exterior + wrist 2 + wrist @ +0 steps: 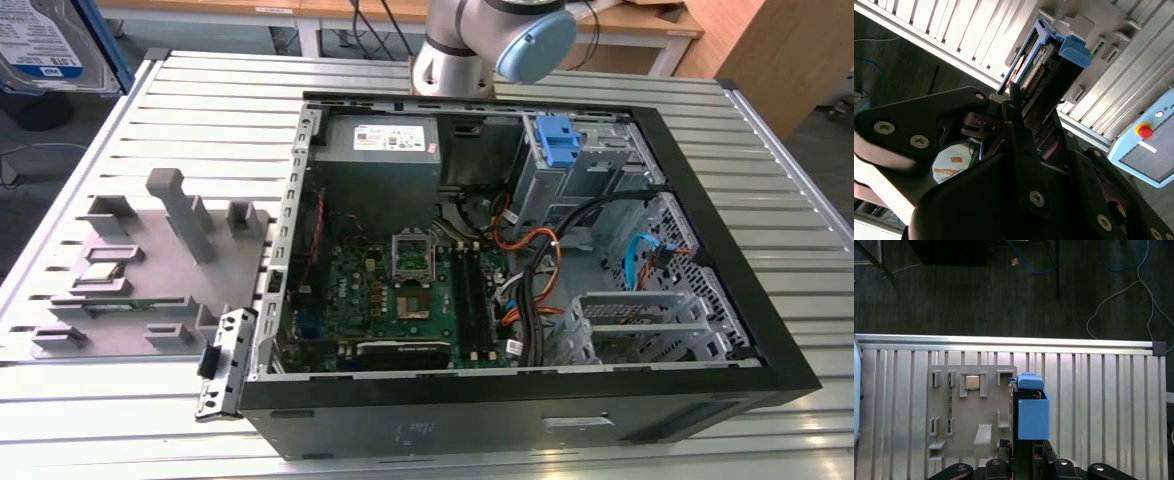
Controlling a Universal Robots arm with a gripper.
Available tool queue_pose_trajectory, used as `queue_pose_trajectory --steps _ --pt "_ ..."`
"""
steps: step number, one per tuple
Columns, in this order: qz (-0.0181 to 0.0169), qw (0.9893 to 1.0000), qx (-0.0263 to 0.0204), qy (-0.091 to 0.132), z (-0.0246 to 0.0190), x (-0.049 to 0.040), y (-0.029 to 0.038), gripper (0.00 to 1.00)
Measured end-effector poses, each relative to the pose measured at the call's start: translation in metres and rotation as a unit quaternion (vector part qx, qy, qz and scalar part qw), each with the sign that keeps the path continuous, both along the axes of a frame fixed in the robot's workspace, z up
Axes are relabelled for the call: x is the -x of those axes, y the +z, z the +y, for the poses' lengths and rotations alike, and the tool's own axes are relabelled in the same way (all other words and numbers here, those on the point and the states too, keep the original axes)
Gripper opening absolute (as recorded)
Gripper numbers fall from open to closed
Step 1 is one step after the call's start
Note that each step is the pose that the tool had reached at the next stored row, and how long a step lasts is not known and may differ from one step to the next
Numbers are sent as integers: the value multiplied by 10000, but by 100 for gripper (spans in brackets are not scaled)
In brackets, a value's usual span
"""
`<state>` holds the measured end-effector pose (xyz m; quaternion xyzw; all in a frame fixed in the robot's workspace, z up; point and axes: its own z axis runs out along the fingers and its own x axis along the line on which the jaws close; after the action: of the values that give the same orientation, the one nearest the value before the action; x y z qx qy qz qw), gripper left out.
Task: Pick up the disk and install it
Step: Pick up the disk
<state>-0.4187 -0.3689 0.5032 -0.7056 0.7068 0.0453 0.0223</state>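
Observation:
The disk [1032,412] is seen edge-on in its blue plastic bracket, held in the air above the slatted table and beside the grey fixture tray [971,415]. My gripper [1021,452] is shut on it, with its black fingers on either side of the drive. In the second wrist view the disk [1051,60] sticks out past the gripper [1024,102], connector edge and blue tab showing. In the exterior view the disk [47,45] hangs at the upper left, blue-and-white label facing the camera, well away from the open computer case [747,300].
The case lies open on the slatted table [801,150], showing a motherboard [400,290], a grey power supply [380,140], cables and a bare blue bracket [554,140] in the drive bay. The grey fixture tray [147,270] lies on the exterior view's left. A pendant with a red button [1144,131] is nearby.

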Motion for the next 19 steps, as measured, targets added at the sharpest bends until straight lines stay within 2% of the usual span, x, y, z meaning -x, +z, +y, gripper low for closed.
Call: queue_pose_trajectory --steps 14,19 --pt "0 10000 0 0 0 0 23 35" --pt "0 10000 0 0 0 -1 67 35"
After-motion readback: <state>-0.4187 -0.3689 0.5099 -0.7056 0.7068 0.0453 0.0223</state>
